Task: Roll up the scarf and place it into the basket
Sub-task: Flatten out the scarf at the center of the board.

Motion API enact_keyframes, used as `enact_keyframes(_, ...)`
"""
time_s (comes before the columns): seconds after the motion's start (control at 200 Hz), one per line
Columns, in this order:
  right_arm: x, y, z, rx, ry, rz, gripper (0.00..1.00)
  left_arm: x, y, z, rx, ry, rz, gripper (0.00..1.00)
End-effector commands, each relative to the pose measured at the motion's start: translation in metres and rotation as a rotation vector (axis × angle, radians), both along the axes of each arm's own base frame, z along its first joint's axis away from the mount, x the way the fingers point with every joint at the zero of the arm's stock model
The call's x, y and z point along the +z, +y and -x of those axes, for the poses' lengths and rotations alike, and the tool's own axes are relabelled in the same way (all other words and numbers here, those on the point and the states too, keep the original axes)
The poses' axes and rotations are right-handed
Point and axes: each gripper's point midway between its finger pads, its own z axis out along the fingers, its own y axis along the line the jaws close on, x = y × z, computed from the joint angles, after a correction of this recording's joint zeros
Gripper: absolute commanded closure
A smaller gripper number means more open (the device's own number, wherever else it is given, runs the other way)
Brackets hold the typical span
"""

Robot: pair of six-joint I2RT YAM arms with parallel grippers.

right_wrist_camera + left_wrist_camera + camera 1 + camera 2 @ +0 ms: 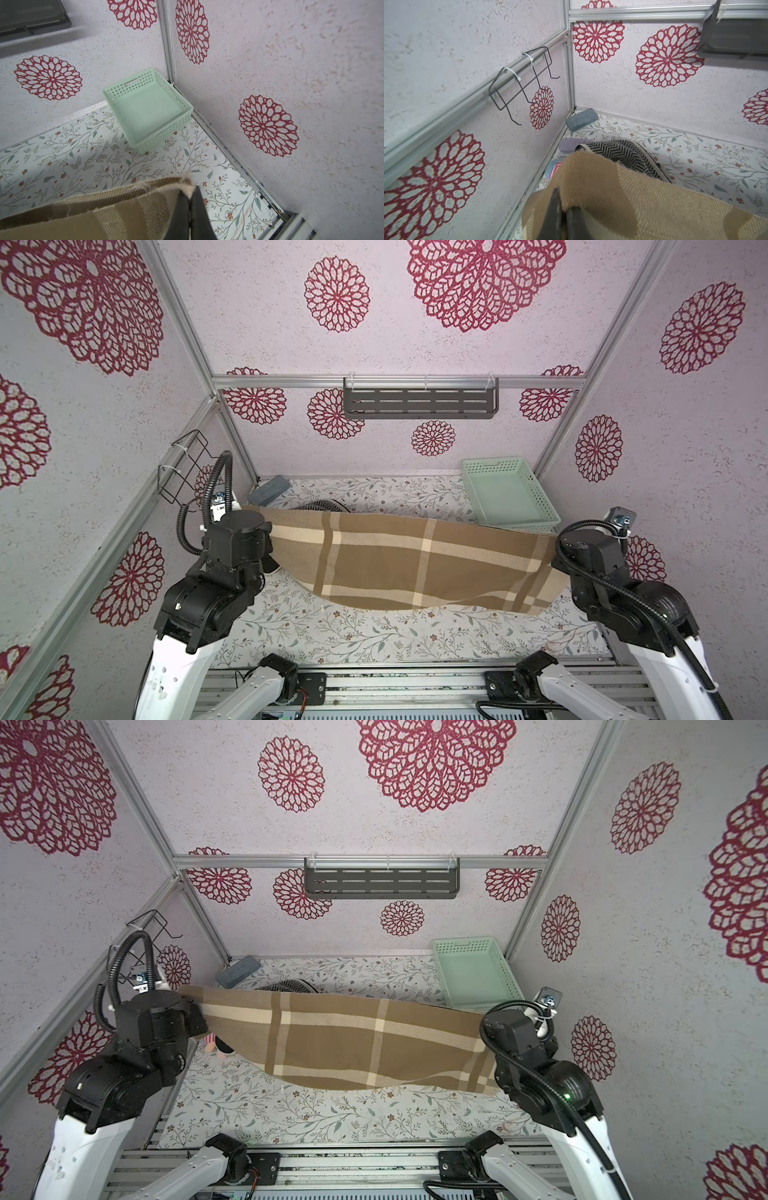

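Both arms raised over the worktop's (374,635) left and right edges. Left gripper (564,205) pinches one end of the brown plaid scarf (415,564), and right gripper (189,197) pinches the other. Scarf is unrolled, stretched in the air between them, sagging mid-span. Behind it near the left edge: black-and-white herringbone cloth (623,153), and a grey case (271,488) at far left corner. Mint-green basket (494,466) sits at far right corner, only its smooth floor showing.

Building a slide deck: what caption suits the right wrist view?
Right gripper shut on the plaid scarf, empty mint-green basket in the corner beyond.
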Motion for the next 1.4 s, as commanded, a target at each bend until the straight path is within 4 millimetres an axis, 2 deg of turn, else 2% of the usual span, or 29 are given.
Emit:
enact_keyframes(0.0, 0.001, -0.013, 0.005, -0.070, 0.033, 0.072, 1.00, -0.008, -0.011, -0.026, -0.048, 0.078, -0.048, 1.00)
enact_keyframes(0.095, -0.007, -0.015, -0.005, -0.116, 0.090, 0.121, 1.00, -0.037, -0.022, -0.067, -0.086, 0.210, -0.061, 1.00)
enact_keyframes(0.175, -0.020, -0.016, -0.022, -0.149, 0.163, 0.162, 1.00, -0.075, -0.036, -0.116, -0.191, 0.312, 0.015, 1.00)
enact_keyframes(0.26, -0.045, -0.021, -0.047, -0.172, 0.251, 0.187, 1.00, -0.117, -0.056, -0.171, -0.296, 0.387, 0.098, 1.00)
enact_keyframes(0.34, -0.071, -0.034, -0.068, -0.200, 0.322, 0.174, 1.00, -0.163, -0.075, -0.222, -0.360, 0.474, 0.137, 1.00)
enact_keyframes(0.435, -0.098, -0.049, -0.092, -0.222, 0.363, 0.138, 1.00, -0.217, -0.087, -0.272, -0.377, 0.592, 0.162, 0.99)
enact_keyframes(0.445, -0.100, -0.050, -0.094, -0.223, 0.365, 0.133, 1.00, -0.232, -0.088, -0.277, -0.373, 0.626, 0.167, 0.98)
enact_keyframes(0.495, -0.110, -0.056, -0.105, -0.231, 0.375, 0.113, 1.00, -0.254, -0.089, -0.297, -0.359, 0.665, 0.165, 0.88)
enact_keyframes(0.525, -0.117, -0.059, -0.111, -0.231, 0.385, 0.103, 1.00, -0.265, -0.088, -0.307, -0.349, 0.678, 0.169, 0.77)
enact_keyframes(0.59, -0.129, -0.065, -0.122, -0.235, 0.408, 0.089, 1.00, -0.271, -0.092, -0.322, -0.350, 0.685, 0.177, 0.59)
enact_keyframes(0.61, -0.133, -0.067, -0.124, -0.238, 0.421, 0.089, 1.00, -0.272, -0.092, -0.325, -0.348, 0.688, 0.180, 0.50)
enact_keyframes(0.66, -0.142, -0.072, -0.129, -0.248, 0.444, 0.088, 0.92, -0.267, -0.094, -0.329, -0.347, 0.672, 0.191, 0.28)
enact_keyframes(0.721, -0.152, -0.077, -0.134, -0.254, 0.473, 0.083, 0.74, -0.257, -0.094, -0.329, -0.343, 0.645, 0.198, 0.11)
enact_keyframes(0.761, -0.158, -0.080, -0.136, -0.256, 0.487, 0.079, 0.67, -0.249, -0.092, -0.326, -0.336, 0.627, 0.199, 0.00)
enact_keyframes(0.816, -0.163, -0.085, -0.139, -0.261, 0.497, 0.071, 0.58, -0.240, -0.088, -0.319, -0.319, 0.608, 0.193, 0.03)
enact_keyframes(0.916, -0.165, -0.097, -0.138, -0.271, 0.502, 0.036, 0.49, -0.227, -0.077, -0.301, -0.275, 0.582, 0.178, 0.03)
enact_keyframes(0.991, -0.165, -0.103, -0.134, -0.267, 0.495, -0.004, 0.45, -0.216, -0.072, -0.285, -0.257, 0.553, 0.174, 0.03)
enact_keyframes(1.006, -0.164, -0.104, -0.132, -0.268, 0.492, -0.012, 0.44, -0.220, -0.071, -0.283, -0.252, 0.559, 0.174, 0.03)
enact_keyframes(1.016, -0.165, -0.105, -0.131, -0.267, 0.491, -0.017, 0.44, -0.207, -0.071, -0.278, -0.252, 0.532, 0.174, 0.03)
enact_keyframes(1.031, -0.165, -0.106, -0.129, -0.268, 0.488, -0.026, 0.43, -0.201, -0.069, -0.274, -0.246, 0.519, 0.174, 0.03)
enact_keyframes(1.141, -0.174, -0.109, -0.110, -0.266, 0.468, -0.116, 0.43, -0.191, -0.065, -0.248, -0.220, 0.469, 0.215, 0.03)
enact_keyframes(1.241, -0.194, -0.109, -0.086, -0.271, 0.468, -0.199, 0.45, -0.192, -0.082, -0.226, -0.268, 0.442, 0.302, 0.03)
enact_keyframes(1.396, -0.242, -0.104, -0.048, -0.284, 0.497, -0.341, 0.46, -0.210, -0.133, -0.194, -0.386, 0.473, 0.335, 0.03)
